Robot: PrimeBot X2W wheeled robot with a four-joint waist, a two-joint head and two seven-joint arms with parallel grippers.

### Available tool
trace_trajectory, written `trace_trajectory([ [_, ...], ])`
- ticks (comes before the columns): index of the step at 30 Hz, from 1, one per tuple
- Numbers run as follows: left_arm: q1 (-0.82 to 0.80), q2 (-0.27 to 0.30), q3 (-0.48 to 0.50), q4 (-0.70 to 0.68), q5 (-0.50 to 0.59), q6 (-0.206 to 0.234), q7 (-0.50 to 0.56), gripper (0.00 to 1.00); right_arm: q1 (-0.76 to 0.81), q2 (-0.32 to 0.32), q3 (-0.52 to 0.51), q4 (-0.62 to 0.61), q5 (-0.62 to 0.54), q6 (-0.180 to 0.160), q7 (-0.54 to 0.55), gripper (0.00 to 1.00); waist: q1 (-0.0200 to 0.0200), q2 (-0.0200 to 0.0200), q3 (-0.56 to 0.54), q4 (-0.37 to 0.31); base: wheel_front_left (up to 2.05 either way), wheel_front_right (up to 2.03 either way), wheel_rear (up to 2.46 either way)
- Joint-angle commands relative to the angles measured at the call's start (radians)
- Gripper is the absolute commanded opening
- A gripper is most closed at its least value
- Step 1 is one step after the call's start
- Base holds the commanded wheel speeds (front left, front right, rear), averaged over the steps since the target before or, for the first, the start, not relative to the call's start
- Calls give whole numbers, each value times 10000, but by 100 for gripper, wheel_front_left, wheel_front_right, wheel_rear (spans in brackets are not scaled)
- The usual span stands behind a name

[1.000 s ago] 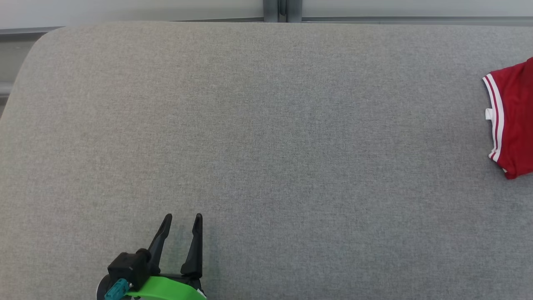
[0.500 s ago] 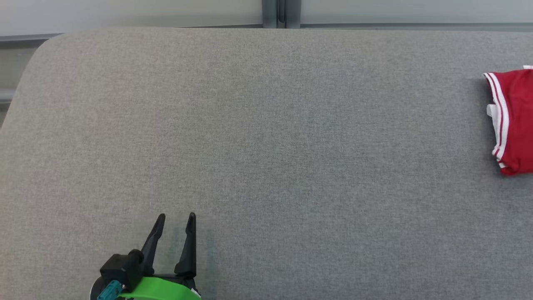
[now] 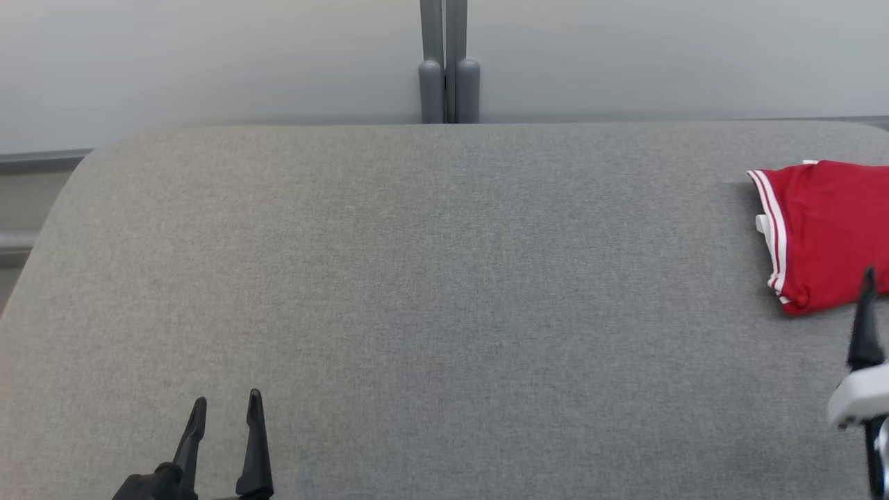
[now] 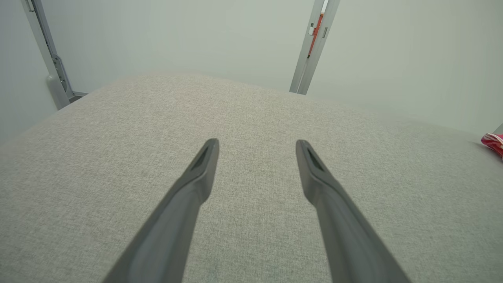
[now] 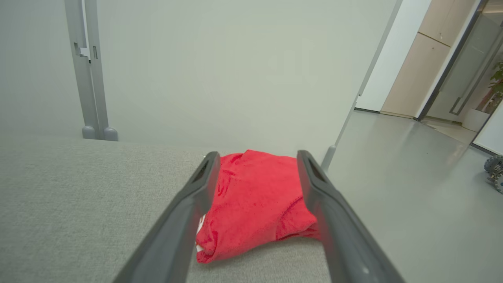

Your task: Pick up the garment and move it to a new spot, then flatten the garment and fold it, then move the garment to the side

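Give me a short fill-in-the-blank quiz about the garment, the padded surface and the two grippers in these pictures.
1. The garment is ____ with white stripes along one edge.
2. It lies at the robot's ____ end of the grey padded surface.
3. The right gripper is ____, and the right wrist view shows the garment between its fingers.
4. The left gripper, jaws apart, holds ____.

Missing words: red; right; open; nothing.
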Motion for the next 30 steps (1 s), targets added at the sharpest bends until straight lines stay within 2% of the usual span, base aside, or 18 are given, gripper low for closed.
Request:
trace_trajectory([
  [1, 160, 30, 110, -82, 121, 67, -24, 100, 582, 175, 180, -251, 91, -18, -22, 100, 0, 0, -416, -374, 0, 0, 0],
  [6, 207, 29, 251, -57, 259, 85, -24, 100, 1996, 888, 1018, -776, 346, -18, -28, 100, 0, 0, -513, -483, 0, 0, 0],
  [11, 31, 29, 175, 184, 203, -94, -24, 100, 2750, 1143, 1439, -1101, 653, -18, -30, 100, 0, 0, -669, -425, 0, 0, 0],
  [17, -82, 29, -43, 515, 80, -272, -24, 100, 3091, 1183, 1988, -1104, 1381, -18, -30, 100, 0, 0, -801, -479, 0, 0, 0],
  [26, -314, 29, -376, 849, 294, -412, -24, 100, 3039, 1182, 2193, -1109, 1488, -18, -31, 100, 0, 0, -866, -446, 0, 0, 0],
  [27, -196, -2, -378, 848, 281, -378, 1, 0, 3019, 1202, 2191, -1073, 1487, -2, 7, 0, 0, 0, -867, -448, 0, 0, 0],
  [30, -54, -31, -403, 1101, 273, -376, 41, 0, 3036, 1292, 2179, -798, 1510, 0, 37, 0, 0, 0, -867, -447, 0, 0, 0],
])
